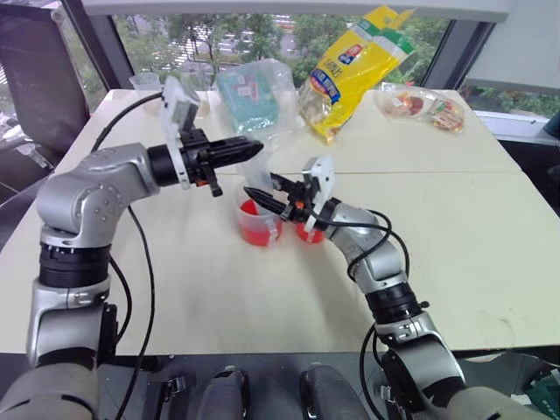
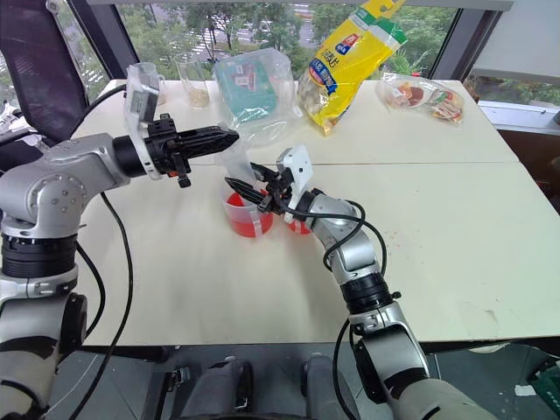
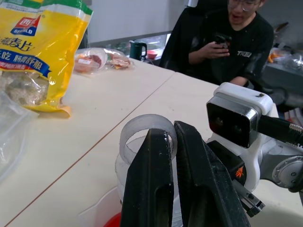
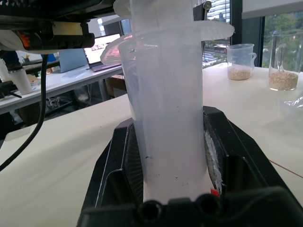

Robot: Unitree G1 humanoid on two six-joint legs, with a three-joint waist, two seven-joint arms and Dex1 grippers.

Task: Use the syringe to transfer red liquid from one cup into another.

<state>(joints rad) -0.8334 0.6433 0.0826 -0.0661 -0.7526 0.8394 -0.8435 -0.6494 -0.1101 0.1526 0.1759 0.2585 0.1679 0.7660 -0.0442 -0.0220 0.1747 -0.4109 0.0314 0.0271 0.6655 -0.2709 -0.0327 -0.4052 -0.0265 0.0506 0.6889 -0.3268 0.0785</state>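
The right wrist view showed the right tool (image 4: 173, 156) clamped around the syringe (image 4: 165, 94) barrel. Above the wider cup (image 1: 259, 223), the left tool (image 1: 248, 147) reached level, pinched on the plunger top (image 3: 142, 135).

Office: desks (image 4: 57, 80), laptop (image 4: 102, 45)

Syringe (image 1: 255, 179) upright over wider cup (image 1: 259, 223), smaller cup (image 1: 310, 233) right.

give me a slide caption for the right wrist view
Right gripper shut on the clear syringe barrel, held upright above the table, two grain-filled beakers beyond.
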